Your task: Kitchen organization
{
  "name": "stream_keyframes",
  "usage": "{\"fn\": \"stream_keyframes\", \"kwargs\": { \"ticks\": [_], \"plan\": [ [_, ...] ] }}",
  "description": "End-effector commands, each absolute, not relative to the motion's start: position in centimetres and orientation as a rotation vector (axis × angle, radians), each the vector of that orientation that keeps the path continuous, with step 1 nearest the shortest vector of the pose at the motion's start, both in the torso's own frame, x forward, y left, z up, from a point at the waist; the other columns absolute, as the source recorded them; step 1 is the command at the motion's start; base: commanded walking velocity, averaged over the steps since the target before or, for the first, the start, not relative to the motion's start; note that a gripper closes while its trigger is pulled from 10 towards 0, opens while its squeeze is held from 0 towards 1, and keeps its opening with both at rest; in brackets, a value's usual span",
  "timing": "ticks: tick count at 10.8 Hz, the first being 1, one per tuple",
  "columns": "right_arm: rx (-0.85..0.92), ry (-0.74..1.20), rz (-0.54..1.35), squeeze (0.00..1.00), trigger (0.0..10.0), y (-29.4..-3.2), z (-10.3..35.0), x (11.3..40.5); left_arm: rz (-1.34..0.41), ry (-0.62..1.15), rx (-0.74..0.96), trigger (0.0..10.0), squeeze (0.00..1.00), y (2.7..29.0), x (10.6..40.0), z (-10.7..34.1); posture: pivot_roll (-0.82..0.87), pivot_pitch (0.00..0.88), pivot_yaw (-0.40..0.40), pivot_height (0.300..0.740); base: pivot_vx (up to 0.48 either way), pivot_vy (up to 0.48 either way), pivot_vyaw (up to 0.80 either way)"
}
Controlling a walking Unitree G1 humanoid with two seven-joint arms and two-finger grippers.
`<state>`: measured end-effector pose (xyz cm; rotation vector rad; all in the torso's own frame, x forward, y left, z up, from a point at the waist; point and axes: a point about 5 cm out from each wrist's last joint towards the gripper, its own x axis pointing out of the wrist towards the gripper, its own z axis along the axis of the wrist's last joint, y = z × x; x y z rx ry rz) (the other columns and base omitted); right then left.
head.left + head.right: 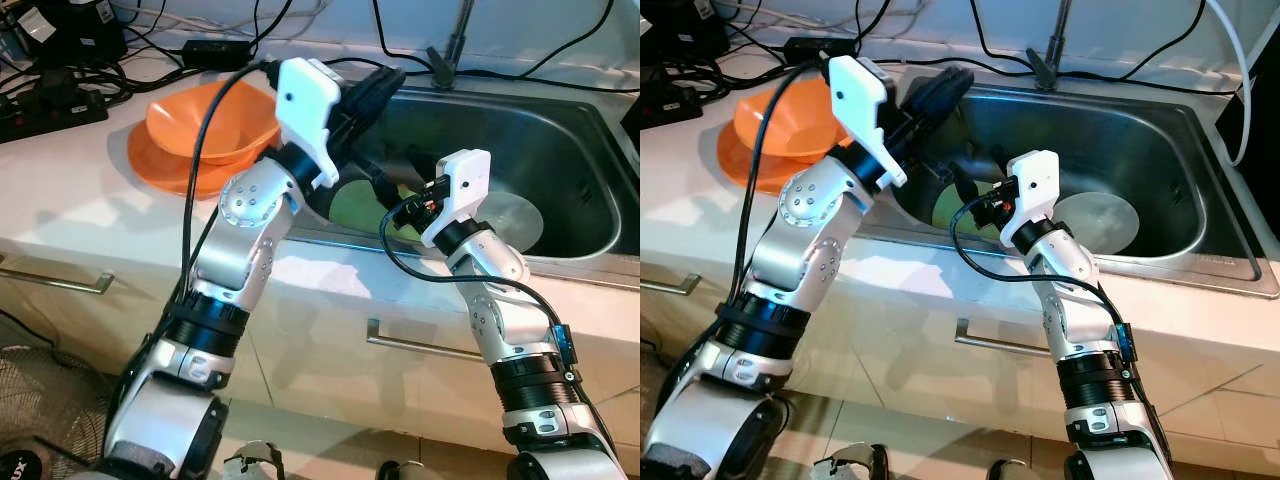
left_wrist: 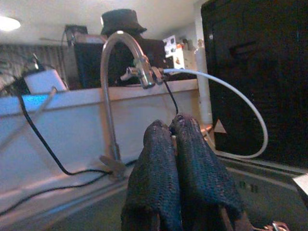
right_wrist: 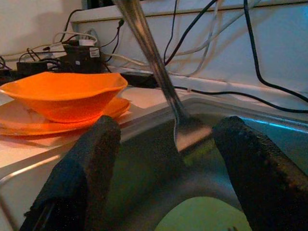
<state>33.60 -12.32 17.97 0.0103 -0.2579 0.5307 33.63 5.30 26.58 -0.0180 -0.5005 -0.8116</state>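
The fork [image 3: 185, 132] hangs over the sink [image 1: 560, 150] at the right gripper's [image 3: 163, 159] twelve o'clock, between its open fingers. Thin, stiff, probably slippery steel: grip mid-handle. The left gripper [image 2: 178, 159] hovers pinched shut on the fork.

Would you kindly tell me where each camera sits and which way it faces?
Left eye view: on the head, looking down at the sink and counter; both silver arms show.
Right eye view: same head, same scene, with the orange bowl at the left.
Left wrist view: on the left arm, looking along the shut left gripper toward the tap.
Right wrist view: on the right arm, looking between the open right gripper fingers at a fork and the bowl.
Shared: bowl and sink appear in the eye views and right wrist view.
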Motion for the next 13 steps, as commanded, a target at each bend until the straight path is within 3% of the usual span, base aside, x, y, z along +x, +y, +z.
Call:
{"fn": "stream_keyframes", "kwargs": {
  "ticks": [1, 3, 10, 11, 12, 13],
  "plan": [
    [0.01, -0.263, 0.532, 0.0, 10.0, -12.3, 18.2, 33.6, -0.827, -0.497, -0.048, 10.0, 0.0, 5.4, 33.5, 26.8, 0.1, 0.076, 0.03, 0.74, 0.0, 0.0, 0.0],
    [0.016, -0.268, 0.542, 0.0, 10.0, -11.9, 18.3, 33.5, -0.862, -0.475, -0.115, 10.0, 0.0, 5.3, 33.1, 27.0, 0.1, 0.082, 0.034, 0.74, 0.0, 0.0, 0.0],
    [0.04, -0.299, 0.48, 0.0, 10.0, -12.1, 18.9, 34.0, -0.904, -0.399, -0.089, 10.0, 0.0, 4.7, 32.8, 25.7, 0.1, 0.065, 0.041, 0.74, 0.0, 0.0, 0.0],
    [0.042, -0.3, 0.479, 0.0, 3.5, -12.1, 18.9, 34.0, -0.902, -0.398, -0.092, 10.0, 0.0, 4.7, 32.7, 25.7, 0.1, 0.063, 0.041, 0.74, 0.0, 0.0, 0.0],
    [0.046, -0.302, 0.48, 0.0, 0.0, -12.0, 18.9, 34.0, -0.901, -0.398, -0.091, 10.0, 0.0, 4.8, 32.7, 25.7, 0.1, 0.062, 0.043, 0.74, 0.0, 0.0, 0.0],
    [0.05, -0.3, 0.481, 0.0, 0.0, -12.0, 18.8, 33.9, -0.901, -0.397, -0.091, 10.0, 0.0, 4.8, 32.7, 25.7, 0.1, 0.062, 0.042, 0.74, 0.0, 0.0, 0.0]
  ]
}}
